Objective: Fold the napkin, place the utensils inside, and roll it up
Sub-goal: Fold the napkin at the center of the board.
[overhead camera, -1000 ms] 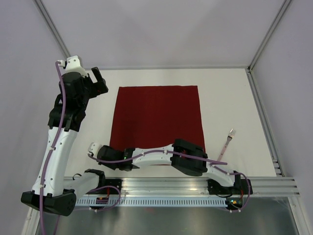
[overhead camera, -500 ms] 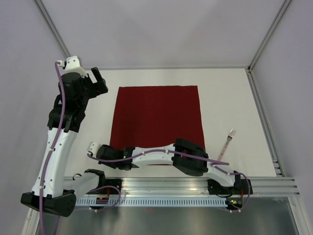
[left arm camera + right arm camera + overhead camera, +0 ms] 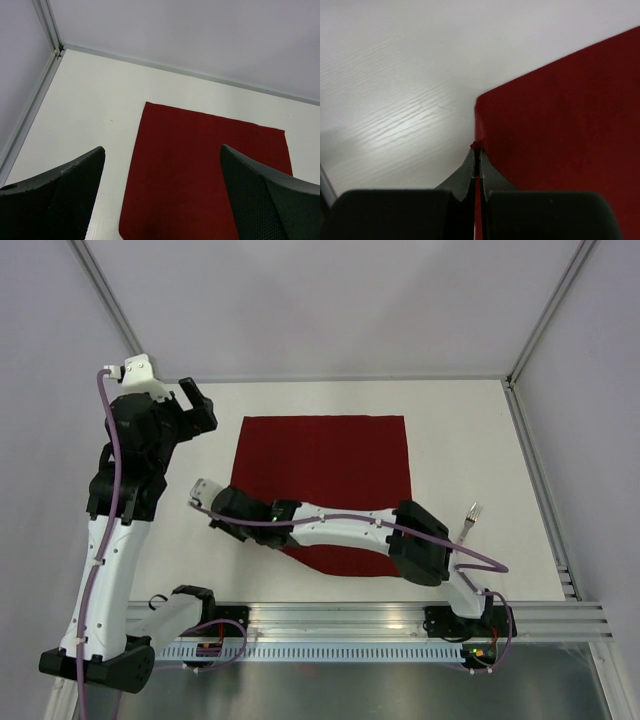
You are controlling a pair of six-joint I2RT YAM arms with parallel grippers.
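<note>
The dark red napkin (image 3: 330, 470) lies on the white table, its near left corner lifted and drawn over the cloth. My right gripper (image 3: 205, 492) is shut on that corner; the wrist view shows the pinched red edge (image 3: 476, 146) between the closed fingertips. The napkin also shows in the left wrist view (image 3: 200, 170). My left gripper (image 3: 195, 405) is open and empty, held high above the table left of the napkin's far left corner. The slim pale fork (image 3: 465, 529) lies on the table to the right of the napkin, tines pointing away.
A metal rail (image 3: 400, 625) runs along the table's near edge with both arm bases on it. Grey walls with aluminium frame posts (image 3: 535, 335) close in the left, back and right sides.
My right gripper has lifted the napkin's near left corner and carried it away from the near edge toward the far left, folding the near part over. The left arm shifted slightly left.
</note>
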